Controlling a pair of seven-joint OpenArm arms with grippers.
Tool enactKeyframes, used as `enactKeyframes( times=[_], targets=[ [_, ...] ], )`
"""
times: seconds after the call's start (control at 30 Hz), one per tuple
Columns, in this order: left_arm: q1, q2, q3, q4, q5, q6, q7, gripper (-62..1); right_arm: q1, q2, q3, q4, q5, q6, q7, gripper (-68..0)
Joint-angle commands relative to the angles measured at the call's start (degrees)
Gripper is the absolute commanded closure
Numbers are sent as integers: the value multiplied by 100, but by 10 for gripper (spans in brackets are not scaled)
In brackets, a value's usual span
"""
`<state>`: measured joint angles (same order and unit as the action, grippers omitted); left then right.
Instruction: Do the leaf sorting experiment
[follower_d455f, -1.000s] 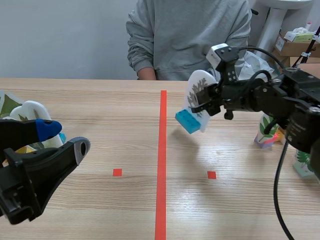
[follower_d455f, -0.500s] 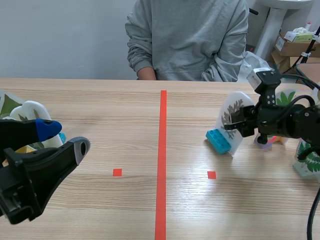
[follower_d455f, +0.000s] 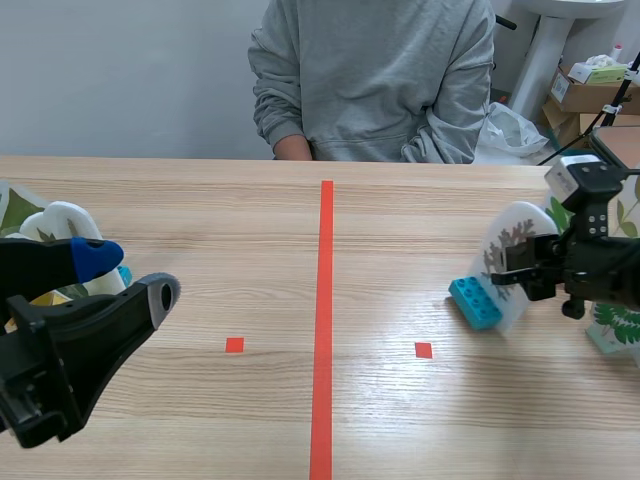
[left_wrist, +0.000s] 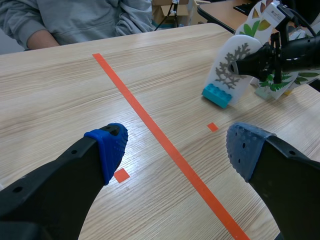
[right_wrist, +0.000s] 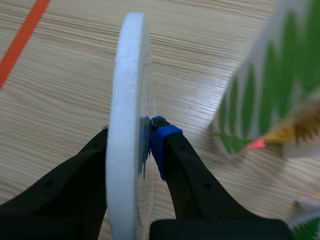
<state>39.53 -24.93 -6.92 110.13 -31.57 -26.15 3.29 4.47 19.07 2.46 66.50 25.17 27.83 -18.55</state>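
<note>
A white foam leaf card (follower_d455f: 515, 258) with a grey fern-like print stands in a blue block base (follower_d455f: 474, 303) over the table's right side. My right gripper (follower_d455f: 528, 272) is shut on this card, seen edge-on between its fingers in the right wrist view (right_wrist: 129, 145). In the left wrist view the same card (left_wrist: 231, 67) appears far ahead to the right. My left gripper (left_wrist: 172, 145) hovers open over the left part of the table, holding nothing; it also shows low at the left of the scene view (follower_d455f: 120, 275).
More leaf cards stand at the right edge (follower_d455f: 612, 320) and at the far left (follower_d455f: 40, 225); a green-leaf card (right_wrist: 265, 95) is close beside the held one. A person in a grey sweatshirt (follower_d455f: 375, 70) sits across the table. A red tape line (follower_d455f: 323, 330) runs down the middle.
My right arm has carried the grey-leaf card from above mid-table rightward and down, so its blue base now hangs just above the table. The left arm has not moved.
</note>
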Motion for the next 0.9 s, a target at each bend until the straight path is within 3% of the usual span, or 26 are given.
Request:
enactKeyframes(
  times=[0.0, 0.47, 0.67, 0.87],
  targets=[
    [59, 13, -22, 83, -68, -13, -70, -437, 52, 166, 170, 52, 107, -52, 24, -18],
    [61, 11, -22, 83, -81, -15, -68, -437, -544, 498, 1228, 63, 326, -129, 13, -18],
    [61, 11, -22, 83, -83, -15, -68, -437, -575, 522, 1333, 63, 341, -131, 22, -18],
    [61, 11, -22, 83, -83, -15, -68, -437, -575, 522, 1335, 63, 343, -131, 24, -84]
  ],
)
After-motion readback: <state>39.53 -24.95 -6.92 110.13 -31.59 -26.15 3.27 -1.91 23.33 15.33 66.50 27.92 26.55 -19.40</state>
